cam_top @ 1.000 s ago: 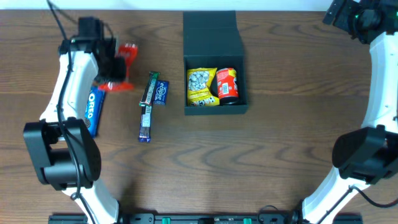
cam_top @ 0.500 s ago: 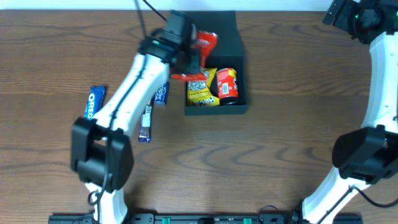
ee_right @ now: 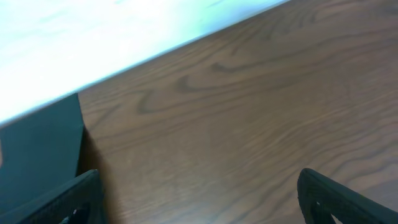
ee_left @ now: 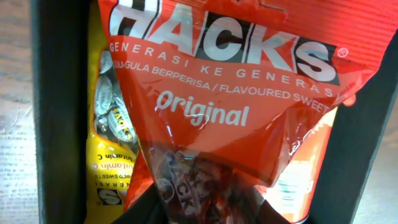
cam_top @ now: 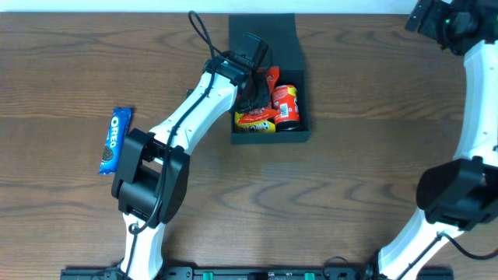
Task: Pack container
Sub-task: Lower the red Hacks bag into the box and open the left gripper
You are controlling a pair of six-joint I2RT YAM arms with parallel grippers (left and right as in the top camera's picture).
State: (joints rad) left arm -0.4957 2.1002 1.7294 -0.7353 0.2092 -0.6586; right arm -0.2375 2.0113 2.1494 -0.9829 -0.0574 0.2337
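Swinging over from the table point(cam_top: 350, 194), left gripper point(ee_left: 208, 208) now pinches red bag point(ee_left: 217, 112) inside box point(ee_left: 56, 93), yellow pack point(ee_left: 106, 124) just below it; release should follow. Right gripper point(ee_right: 199, 193) spread, empty.

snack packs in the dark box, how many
3: red hacks bag on top, yellow packet under it at left, red-orange can at right. More may lie hidden beneath.

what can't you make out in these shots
- Overhead: the left gripper sits under its own wrist, so the jaws are unseen.
- Left wrist: the red Hacks packet fills the view, covering most of the yellow packet and the container floor.
- Right wrist: only a corner of the container shows, cut off by the left edge.
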